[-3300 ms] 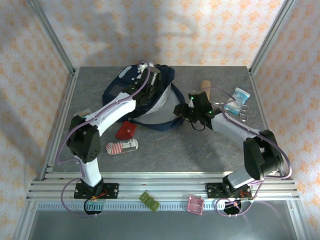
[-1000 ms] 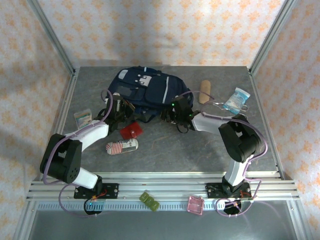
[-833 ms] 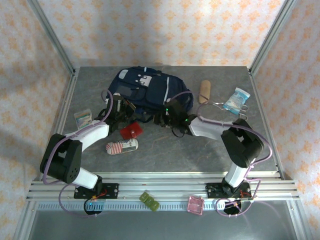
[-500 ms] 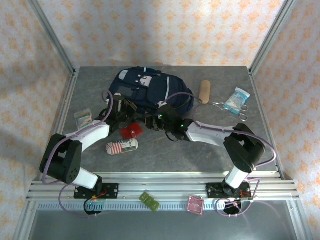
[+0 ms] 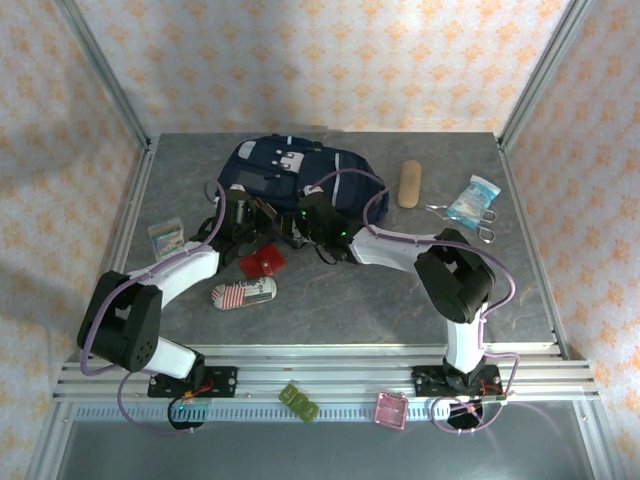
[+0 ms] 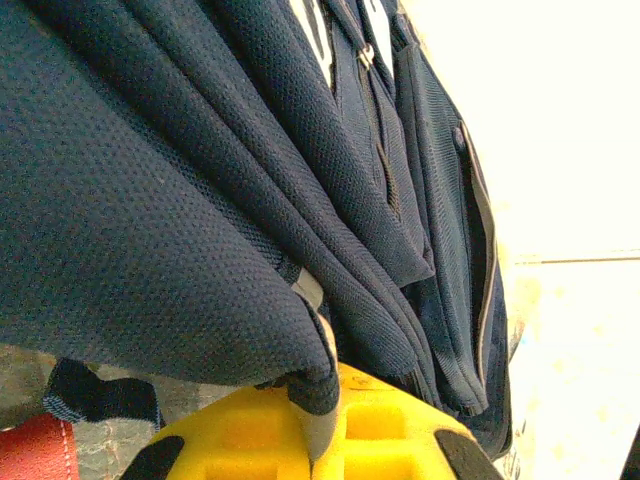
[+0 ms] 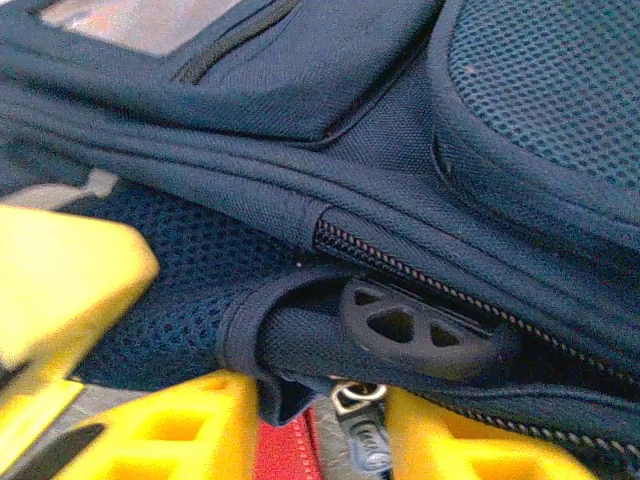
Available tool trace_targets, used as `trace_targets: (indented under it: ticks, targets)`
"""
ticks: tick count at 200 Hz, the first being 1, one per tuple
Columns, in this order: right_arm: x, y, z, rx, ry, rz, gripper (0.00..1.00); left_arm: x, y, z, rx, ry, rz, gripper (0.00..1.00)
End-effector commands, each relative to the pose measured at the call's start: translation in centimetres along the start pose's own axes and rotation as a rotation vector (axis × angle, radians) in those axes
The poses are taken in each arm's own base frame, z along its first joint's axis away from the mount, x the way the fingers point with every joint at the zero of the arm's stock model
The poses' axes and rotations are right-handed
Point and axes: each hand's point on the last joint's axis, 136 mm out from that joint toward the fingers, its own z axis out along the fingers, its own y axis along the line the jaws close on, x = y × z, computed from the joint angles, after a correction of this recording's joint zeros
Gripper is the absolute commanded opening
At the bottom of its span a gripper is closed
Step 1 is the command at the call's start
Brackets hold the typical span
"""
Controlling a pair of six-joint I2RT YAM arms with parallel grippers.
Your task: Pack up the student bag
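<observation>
Top external: student bag (image 5: 290, 178) lay flat at far centre of table (image 5: 400, 290), long axis crosswise, just beyond both claws; left claw (image 5: 255, 218) pinched its near hem; right claw (image 5: 298, 226), part-spread, straddled zip pull (image 7: 360, 425), judged nearer the zip.

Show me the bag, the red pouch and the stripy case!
bag (image 5: 258, 178), top view, on its navy front pocket.
red pouch (image 5: 262, 262), top view, on its middle.
stripy case (image 5: 243, 293), top view, on its middle.
</observation>
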Motion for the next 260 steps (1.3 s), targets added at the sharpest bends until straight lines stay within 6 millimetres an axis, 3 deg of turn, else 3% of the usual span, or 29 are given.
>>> trace_targets:
  ticks: [1,9,54,69,83,135,145,168,208,260]
  targets:
    - [-0.7,-2.3,1.0,0.055,-0.034,-0.009,0.09,-1.9,-8.0,-2.4,0.238,-0.03,0.031,0.0]
    - [-0.4,-2.7,0.9,0.061,-0.028,-0.006,0.06,-2.1,-8.1,-2.5,0.239,-0.034,0.032,0.0]
    - [0.3,-4.3,-0.2,0.103,-0.041,-0.009,0.08,-2.6,-8.1,-2.4,0.237,-0.042,0.03,0.0]
    - [0.5,-4.4,0.0,0.11,-0.032,-0.01,0.23,-2.6,-8.0,-2.3,0.234,-0.042,0.03,0.0]
    - [0.8,-4.6,0.2,0.116,-0.027,-0.015,0.24,-2.6,-8.0,-2.3,0.234,-0.04,0.029,0.0]
    - [1.2,-5.9,0.4,0.177,-0.031,-0.036,0.19,-3.0,-8.3,-2.4,0.238,-0.049,0.032,0.0]
    - [1.4,-6.0,0.5,0.186,-0.026,-0.051,0.0,-3.1,-8.3,-2.4,0.236,-0.053,0.031,0.0]
    - [2.1,-6.4,0.3,0.196,-0.008,-0.055,0.0,-3.4,-8.2,-2.4,0.229,-0.063,0.033,0.0]
    - [2.7,-7.8,-1.2,0.244,0.016,-0.033,0.0,-4.3,-5.8,-2.1,0.127,-0.111,0.072,0.0]
    - [4.6,-13.4,-5.2,0.395,0.089,-0.013,0.0,-4.6,-1.1,-1.6,-0.019,-0.138,0.139,0.0]
